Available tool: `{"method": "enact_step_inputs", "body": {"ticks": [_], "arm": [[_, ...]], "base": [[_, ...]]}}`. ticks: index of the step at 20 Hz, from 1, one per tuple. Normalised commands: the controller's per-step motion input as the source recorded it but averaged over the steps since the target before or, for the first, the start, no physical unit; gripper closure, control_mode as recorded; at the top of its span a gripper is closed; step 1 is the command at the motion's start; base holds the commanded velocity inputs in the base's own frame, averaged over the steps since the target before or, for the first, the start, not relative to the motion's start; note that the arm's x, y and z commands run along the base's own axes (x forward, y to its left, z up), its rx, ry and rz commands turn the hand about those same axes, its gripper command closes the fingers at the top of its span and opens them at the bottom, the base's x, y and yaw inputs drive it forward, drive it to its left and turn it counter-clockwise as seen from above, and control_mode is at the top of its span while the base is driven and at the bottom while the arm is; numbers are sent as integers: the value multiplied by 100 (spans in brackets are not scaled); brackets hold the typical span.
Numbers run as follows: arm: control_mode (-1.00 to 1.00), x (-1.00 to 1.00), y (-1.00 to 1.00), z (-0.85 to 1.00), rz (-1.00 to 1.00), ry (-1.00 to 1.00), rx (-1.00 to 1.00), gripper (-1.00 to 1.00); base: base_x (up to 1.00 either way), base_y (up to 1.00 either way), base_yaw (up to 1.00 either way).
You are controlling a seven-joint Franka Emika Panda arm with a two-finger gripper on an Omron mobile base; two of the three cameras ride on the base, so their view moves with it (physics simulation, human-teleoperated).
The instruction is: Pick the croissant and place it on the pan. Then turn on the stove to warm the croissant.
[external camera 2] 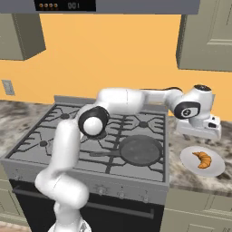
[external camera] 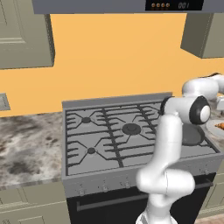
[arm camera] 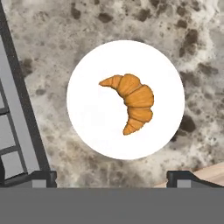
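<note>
Left base view: arm covers most of the pan point(external camera: 192, 136); plate point(external camera: 215, 127) and croissant point(external camera: 220, 126) cut by right edge. Hand view: fingertips point(arm camera: 39, 178) barely clear the bottom, stove point(arm camera: 13, 131) cut at left. Knobs point(external camera 2: 121, 194) too small to read.

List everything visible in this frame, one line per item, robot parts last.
croissant: one, golden orange-brown, lying on the plate
plate: one, white, round, on the counter right of the stove
pan: one, dark grey, on the stove's front right burner, nothing in it
stove: one, grey with black grates, knobs along the front, dark oven door below
counter: mottled grey-brown stone, on both sides of the stove
cabinets: grey-green, on the wall above
gripper: one, dark fingertips spread wide, above the plate and croissant, holding nothing
</note>
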Motion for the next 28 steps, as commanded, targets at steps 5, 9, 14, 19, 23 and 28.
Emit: {"method": "enact_step_inputs", "body": {"ticks": [5, 9, 14, 19, 23, 28], "arm": [[-100, 70, -49, -41, 1, 6, -5, -100], [-100, 20, -16, -7, 1, 2, 0, -100], [-100, 13, -9, -37, 0, 1, -4, -100], [-100, 17, -9, -66, 0, 0, -13, -100], [-100, 1, -2, -29, 0, 0, -7, -100], [-100, -31, 0, 0, 0, -2, 0, -100]], "base": [[0, 0, 0], [0, 0, 0], [0, 0, 0], [0, 0, 0], [0, 0, 0], [0, 0, 0]]}}
